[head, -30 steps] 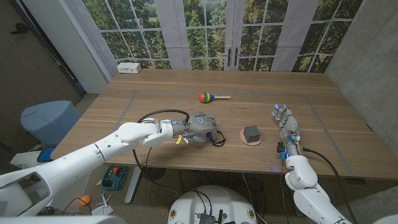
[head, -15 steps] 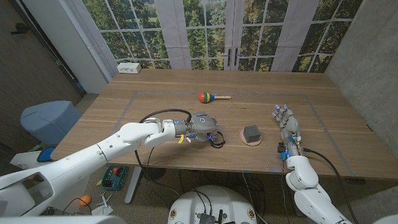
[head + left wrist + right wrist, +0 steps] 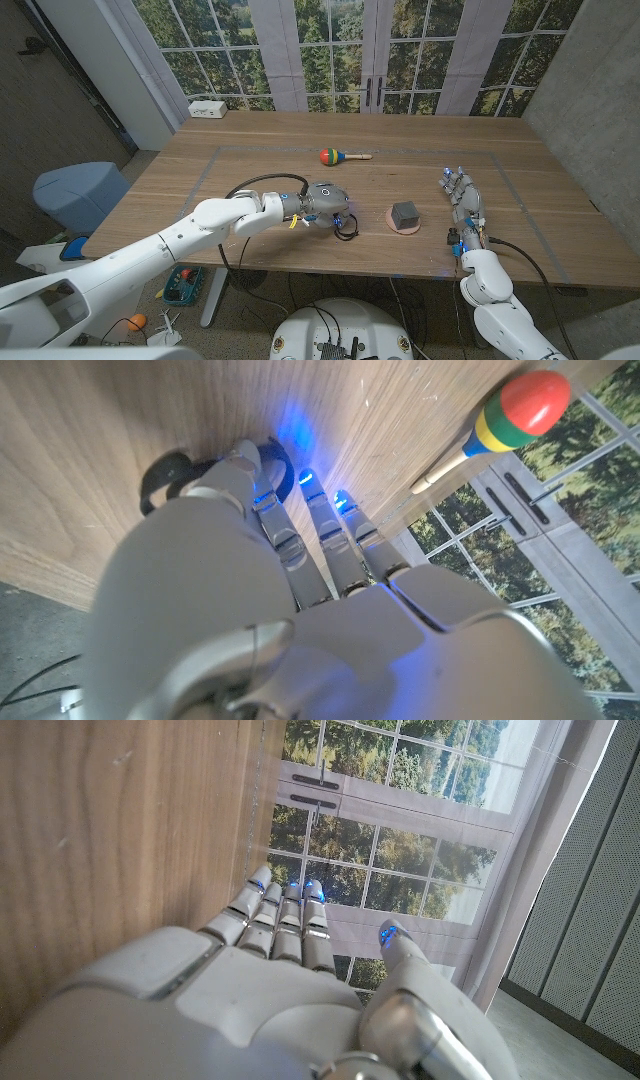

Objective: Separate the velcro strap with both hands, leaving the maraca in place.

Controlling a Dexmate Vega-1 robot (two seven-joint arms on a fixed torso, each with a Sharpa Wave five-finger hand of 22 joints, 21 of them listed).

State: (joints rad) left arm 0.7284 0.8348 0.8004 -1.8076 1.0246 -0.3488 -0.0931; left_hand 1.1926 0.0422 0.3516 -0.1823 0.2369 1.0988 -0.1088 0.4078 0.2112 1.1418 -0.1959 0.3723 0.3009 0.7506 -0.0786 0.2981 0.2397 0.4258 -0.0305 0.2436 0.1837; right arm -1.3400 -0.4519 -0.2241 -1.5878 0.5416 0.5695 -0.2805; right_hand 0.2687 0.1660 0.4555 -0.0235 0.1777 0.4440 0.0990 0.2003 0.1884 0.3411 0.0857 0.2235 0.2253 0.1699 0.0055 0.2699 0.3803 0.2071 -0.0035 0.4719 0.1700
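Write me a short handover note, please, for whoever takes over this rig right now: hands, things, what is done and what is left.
Left hand: fingers down on the black velcro strap near the table's front edge; a firm grip cannot be told.
Right hand: open, holding nothing, apart from the strap.
Maraca: untouched, further back on the table.
Done: left hand has reached the strap.
Left: bring the right hand over, pull the strap apart.

Even light, sharp head view, soft wrist views.
The tall windows [image 3: 370, 50] behind the table [image 3: 250, 135] are only printed on a curtain; shadows are faint. Straight lines bow toward the head view's edges. Blue fingertip glow flares on the left hand [image 3: 300, 590], blurred up close.
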